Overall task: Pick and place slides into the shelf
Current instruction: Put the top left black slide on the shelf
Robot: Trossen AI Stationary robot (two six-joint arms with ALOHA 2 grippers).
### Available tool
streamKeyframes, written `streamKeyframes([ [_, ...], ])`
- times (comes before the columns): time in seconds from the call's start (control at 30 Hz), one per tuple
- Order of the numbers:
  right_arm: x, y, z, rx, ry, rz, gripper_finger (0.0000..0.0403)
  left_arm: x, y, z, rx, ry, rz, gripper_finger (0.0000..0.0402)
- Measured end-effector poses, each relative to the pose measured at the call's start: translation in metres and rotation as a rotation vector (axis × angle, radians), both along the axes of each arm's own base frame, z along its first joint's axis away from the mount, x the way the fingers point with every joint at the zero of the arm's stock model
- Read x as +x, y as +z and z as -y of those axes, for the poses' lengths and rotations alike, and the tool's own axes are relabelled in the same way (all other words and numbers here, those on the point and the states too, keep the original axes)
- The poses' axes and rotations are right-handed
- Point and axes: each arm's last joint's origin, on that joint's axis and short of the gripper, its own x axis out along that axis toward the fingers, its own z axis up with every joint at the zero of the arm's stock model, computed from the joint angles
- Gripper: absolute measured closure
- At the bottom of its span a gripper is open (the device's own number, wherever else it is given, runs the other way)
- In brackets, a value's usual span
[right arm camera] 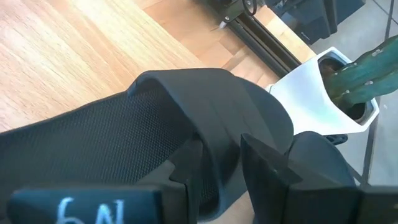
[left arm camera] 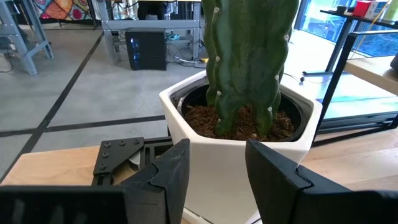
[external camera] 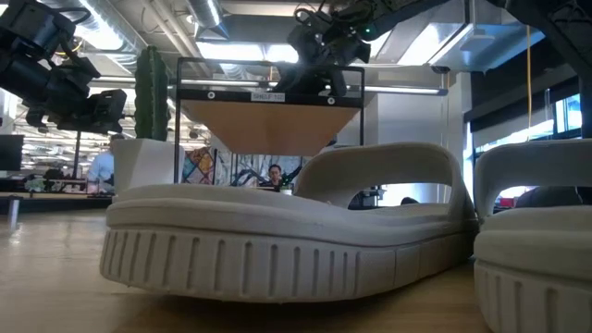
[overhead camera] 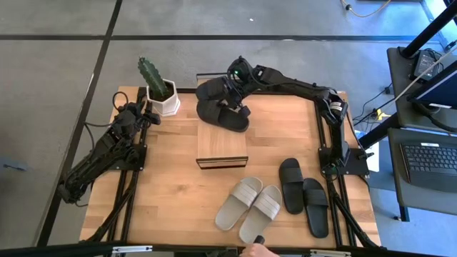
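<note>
**Observer:** Take me across the table, left side first.

**Operator:** My left gripper [overhead camera: 152, 116] waits at the far left corner, fingers apart and holding nothing, pointed at the cactus pot [overhead camera: 165, 102] just in front of it. I judge it is parked there to stay out of the way.

**Observer:** And the middle?

**Operator:** The shelf [overhead camera: 222, 146] sits mid-table. At its far end two black slides [overhead camera: 221, 107] lie side by side. My right gripper [right arm camera: 214, 163] is down on the left one, its fingers part open around the wide strap; the wrist view shows one finger tucked under the strap and the other outside it. I think the strap is the grip point because it is the only raised, thin part the fingers can span.

**Observer:** Where are the rest?

**Operator:** The grey pair [overhead camera: 250, 203] lies near the front edge, and the other black pair [overhead camera: 303, 195] is just right of it. All six slides are on or above the tabletop; I see none inside the shelf.

**Observer:** Anything in the way?

**Operator:** The pot stands near the slide at my right gripper, so a wide swing could clip it. The neighbouring black slide touches or nearly touches it; I cannot tell which. A person's hand [overhead camera: 253, 250] shows at the front edge.
</note>
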Motion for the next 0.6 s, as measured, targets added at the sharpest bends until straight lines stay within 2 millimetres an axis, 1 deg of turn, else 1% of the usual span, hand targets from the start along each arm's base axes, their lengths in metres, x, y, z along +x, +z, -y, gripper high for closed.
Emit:
streamKeyframes([
  [0.6, -0.0019, 0.0005, -0.0029, 0.045, -0.020, -0.031, 0.0296, 0.0000, 0.0000, 0.0000, 0.000, 0.000, 0.000, 0.0254],
])
